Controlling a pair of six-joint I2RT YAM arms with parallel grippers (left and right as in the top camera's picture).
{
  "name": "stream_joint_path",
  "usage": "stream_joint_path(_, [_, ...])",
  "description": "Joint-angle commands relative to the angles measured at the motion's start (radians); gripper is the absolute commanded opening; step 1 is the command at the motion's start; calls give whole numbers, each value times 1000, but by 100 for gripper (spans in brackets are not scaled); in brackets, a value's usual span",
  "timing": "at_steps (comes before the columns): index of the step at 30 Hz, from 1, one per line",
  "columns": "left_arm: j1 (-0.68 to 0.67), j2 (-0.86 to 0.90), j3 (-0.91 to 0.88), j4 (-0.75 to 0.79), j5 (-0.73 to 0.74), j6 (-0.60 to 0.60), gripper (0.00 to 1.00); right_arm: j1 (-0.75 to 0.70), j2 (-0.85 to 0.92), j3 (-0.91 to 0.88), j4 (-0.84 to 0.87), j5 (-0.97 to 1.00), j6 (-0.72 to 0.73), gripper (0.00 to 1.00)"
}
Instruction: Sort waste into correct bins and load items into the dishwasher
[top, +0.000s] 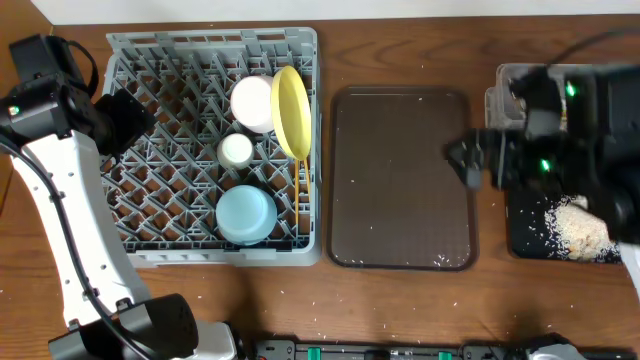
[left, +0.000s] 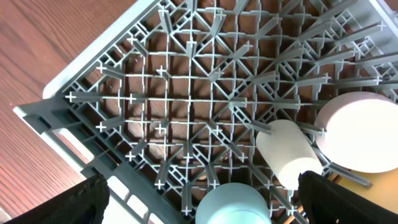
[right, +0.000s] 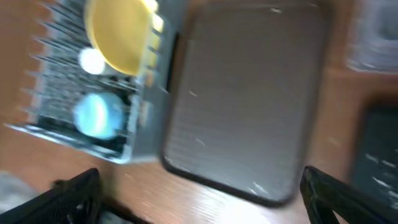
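Observation:
The grey dishwasher rack (top: 150, 200) holds a white bowl (top: 252, 103), an upright pale yellow plate (top: 290, 110), a small white cup (top: 236, 150) and a light blue bowl (top: 246, 214). My left gripper (left: 205, 208) hangs open over the rack's left part, holding nothing. My right gripper (right: 205, 199) is open and empty over the right edge of the brown tray (top: 400, 180); its view is blurred. Rice-like crumbs (top: 580, 230) lie in the black bin (top: 520, 235). The right arm covers most of the clear tub (top: 505, 90).
Scattered crumbs dot the flat brown tray (right: 249, 99) and the wooden table in front of it. The right arm's dark bulk hangs over both bins at the table's right edge. The left arm's white link runs down the table's left side.

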Motion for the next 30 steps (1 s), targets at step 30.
stream_joint_path(30, [3,3,8,0,-8,-9,98,50,-606,-706,108,211,39,99])
